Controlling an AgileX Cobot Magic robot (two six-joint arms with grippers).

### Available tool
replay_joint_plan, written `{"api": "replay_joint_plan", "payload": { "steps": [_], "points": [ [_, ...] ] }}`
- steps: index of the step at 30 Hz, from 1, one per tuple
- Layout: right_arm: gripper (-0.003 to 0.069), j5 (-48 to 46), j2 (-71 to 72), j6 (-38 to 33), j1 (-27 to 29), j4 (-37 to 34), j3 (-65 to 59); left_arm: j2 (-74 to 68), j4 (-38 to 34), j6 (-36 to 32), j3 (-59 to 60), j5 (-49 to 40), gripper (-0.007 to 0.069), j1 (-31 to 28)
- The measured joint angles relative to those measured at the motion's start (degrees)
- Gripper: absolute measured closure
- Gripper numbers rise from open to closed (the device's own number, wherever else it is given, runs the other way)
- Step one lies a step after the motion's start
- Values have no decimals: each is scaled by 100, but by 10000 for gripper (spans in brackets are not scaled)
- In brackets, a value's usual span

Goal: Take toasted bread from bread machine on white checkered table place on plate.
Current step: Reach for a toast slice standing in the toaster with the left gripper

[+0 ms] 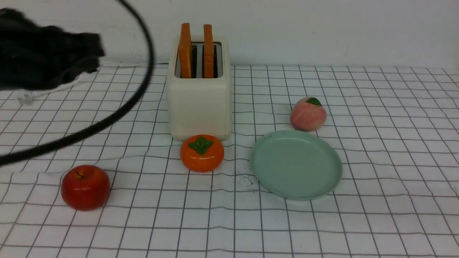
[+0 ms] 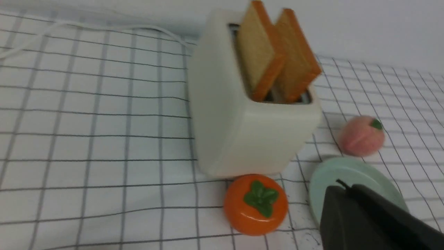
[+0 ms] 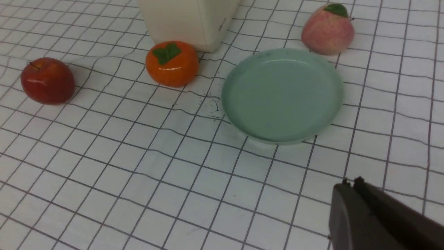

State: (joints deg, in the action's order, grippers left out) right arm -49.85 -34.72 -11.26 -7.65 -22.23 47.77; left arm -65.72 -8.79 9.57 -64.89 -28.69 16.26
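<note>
1. You have both slices of toasted bread standing upright side by side in the slots of the bread machine, their upper parts sticking out above its top.
2. Your left gripper is clenched, its fingertips together with nothing between them; in the left wrist view you see it in front of part of the plate.
3. Your right gripper is clenched too and holds nothing.
4. Your plate lies flat and bare on the white checkered table, to the right of the bread machine and nearer to you.
5. You see the peach just behind the plate, with a green leaf on its top.
6. The orange persimmon sits directly in front of the bread machine, its green leaves facing up.
7. You find the red apple at the left, nearer to you than the persimmon and well apart from the plate.
8. In the front view, your left arm shows dark and blurred at the upper left, with a black cable curving beside it.
</note>
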Motion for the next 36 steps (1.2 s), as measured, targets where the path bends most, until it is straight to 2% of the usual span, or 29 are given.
{"api": "replay_joint_plan", "payload": {
  "steps": [1,5,7,9,12,13,14,15,17,21,25,30,32,33,36],
  "points": [
    [659,-24,-53,0,0,-5,105,-441,91,11,-480,-143,638,169],
    [657,-120,-79,0,0,-5,309,-1254,211,133,-1277,-405,637,217],
    [655,-219,-113,0,0,-5,538,-1839,413,170,-1876,-608,608,217],
    [655,-231,-161,0,0,-5,742,-2268,530,187,-2307,-689,550,217],
    [655,-105,-203,0,0,-68,990,-2809,570,187,-2788,-628,423,217],
    [655,-89,-203,0,0,-68,1000,-2874,570,181,-2810,-603,414,217],
    [655,24,-203,-23,0,-147,1063,-3107,570,182,-2952,-480,337,217],
    [654,99,-203,-57,0,-222,1084,-3239,570,178,-3009,-375,292,217],
    [651,171,-203,-153,0,-368,1091,-3424,570,176,-3063,-182,228,217],
    [647,190,-203,-298,0,-587,1091,-3791,570,176,-3074,265,148,217],
    [645,204,-203,-322,0,-669,1091,-4126,602,176,-3074,818,148,217],
    [640,210,-203,-322,0,-674,1091,-4438,782,176,-3089,1346,195,217],
    [638,212,-203,-322,0,-674,1091,-4601,1004,176,-3117,1569,263,217],
    [638,212,-203,-322,0,-674,1091,-4609,1004,176,-3117,1582,270,217],
    [638,212,-203,-322,0,-680,1091,-4696,1189,176,-3117,1735,431,217]
  ]
}}
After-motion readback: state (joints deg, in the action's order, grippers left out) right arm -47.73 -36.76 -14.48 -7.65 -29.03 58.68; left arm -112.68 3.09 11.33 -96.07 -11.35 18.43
